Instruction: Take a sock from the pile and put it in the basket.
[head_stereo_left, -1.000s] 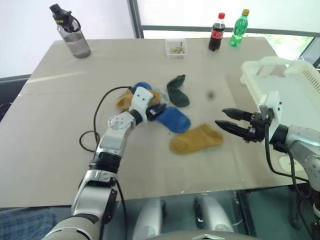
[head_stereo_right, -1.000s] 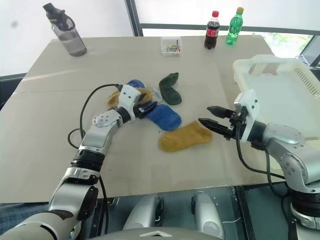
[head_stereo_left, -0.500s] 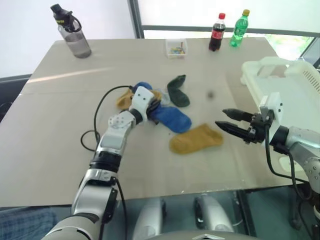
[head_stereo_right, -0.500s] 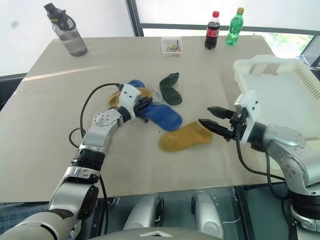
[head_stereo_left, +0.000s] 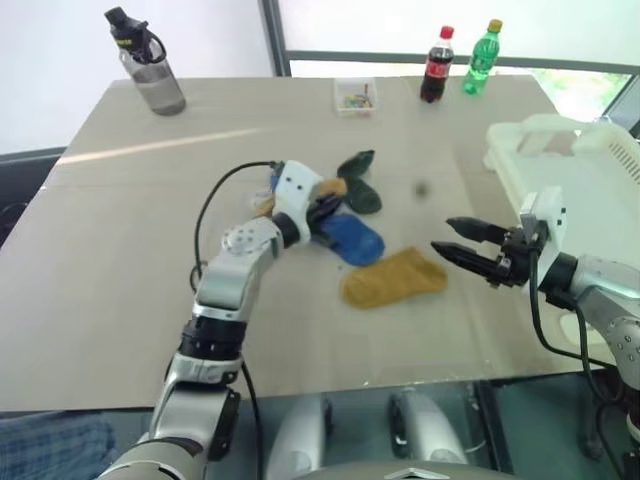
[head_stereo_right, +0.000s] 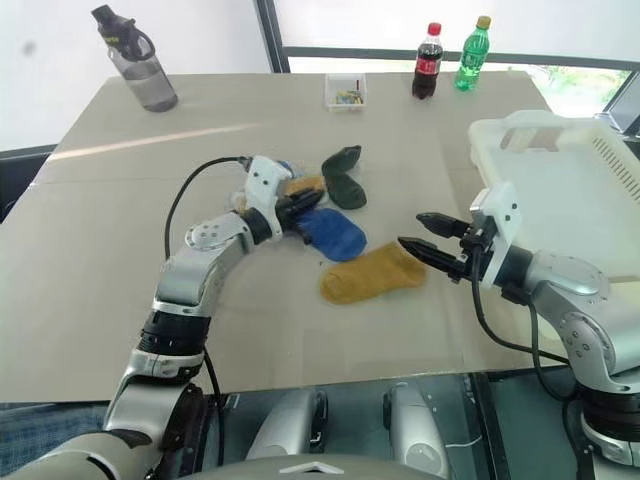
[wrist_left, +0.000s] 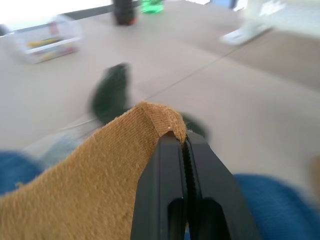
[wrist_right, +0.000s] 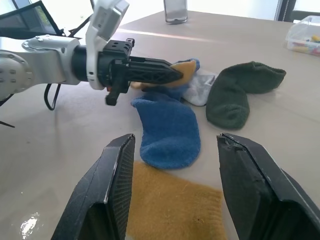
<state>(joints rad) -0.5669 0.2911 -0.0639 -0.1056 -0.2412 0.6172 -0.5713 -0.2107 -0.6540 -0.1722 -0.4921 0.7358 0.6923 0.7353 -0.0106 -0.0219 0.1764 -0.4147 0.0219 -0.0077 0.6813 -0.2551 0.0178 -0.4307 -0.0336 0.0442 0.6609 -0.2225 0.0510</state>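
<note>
The pile lies mid-table: a blue sock (head_stereo_left: 352, 237), a dark green sock (head_stereo_left: 358, 185), a pale grey sock (wrist_right: 202, 85) and a mustard sock (head_stereo_left: 393, 278) lying nearer me. My left gripper (head_stereo_left: 330, 207) is shut on the edge of another mustard sock (wrist_left: 100, 180), held a little above the table over the blue one. To the right, my right gripper (head_stereo_left: 445, 235) hovers open and empty, pointing at the pile. The white basket (head_stereo_left: 580, 180) sits at the table's right edge, behind the right gripper.
Along the far edge stand a grey water bottle (head_stereo_left: 150, 65), a small clear box (head_stereo_left: 353, 95), a cola bottle (head_stereo_left: 434, 65) and a green bottle (head_stereo_left: 479, 57). A black cable (head_stereo_left: 215, 200) loops beside my left forearm.
My left gripper has shut on the mustard sock in the pile and drawn it up and to the right. The right arm has kept still.
</note>
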